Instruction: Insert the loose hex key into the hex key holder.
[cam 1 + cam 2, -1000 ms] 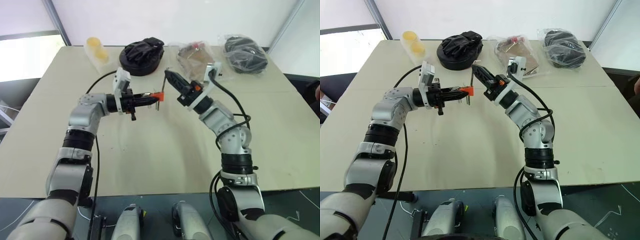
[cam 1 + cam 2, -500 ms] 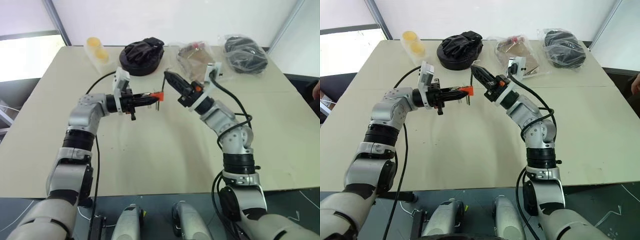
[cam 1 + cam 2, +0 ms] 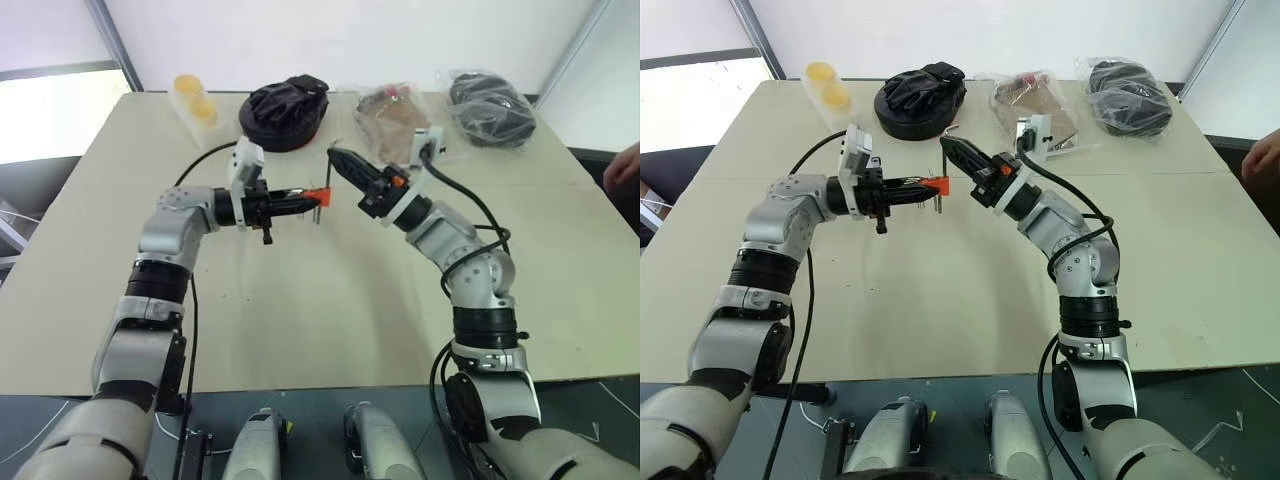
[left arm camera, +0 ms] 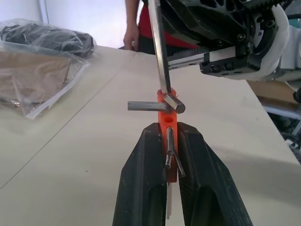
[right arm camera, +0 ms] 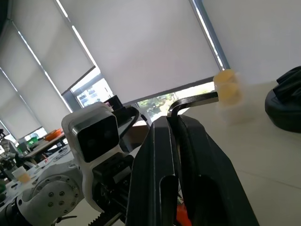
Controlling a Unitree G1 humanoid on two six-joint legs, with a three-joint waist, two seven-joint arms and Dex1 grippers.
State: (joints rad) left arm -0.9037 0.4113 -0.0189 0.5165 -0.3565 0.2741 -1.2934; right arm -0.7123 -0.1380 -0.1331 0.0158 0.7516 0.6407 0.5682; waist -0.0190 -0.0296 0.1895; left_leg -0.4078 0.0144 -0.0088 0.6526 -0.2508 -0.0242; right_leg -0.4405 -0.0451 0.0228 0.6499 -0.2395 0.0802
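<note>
My left gripper (image 3: 303,198) is shut on the orange hex key holder (image 3: 318,194) and holds it level above the table, pointing to the right. In the left wrist view the holder (image 4: 168,120) sits between the black fingers (image 4: 141,188), with short grey keys sticking out of it. My right gripper (image 3: 336,156) is shut on the loose hex key (image 4: 160,47). The key's long shaft runs down to the top of the holder and its tip looks to touch there. Its bent end (image 5: 195,100) sticks out above the right fingers.
Along the table's far edge lie a clear tub with yellow contents (image 3: 195,100), a black bundle (image 3: 287,105) and two plastic bags (image 3: 395,112) (image 3: 490,100). A person's hand (image 3: 624,165) shows at the right edge. A person (image 4: 136,28) stands beyond the table.
My right gripper has tilted flatter and points more toward the holder. The left gripper has kept still. The person's hand has come further in at the right edge.
</note>
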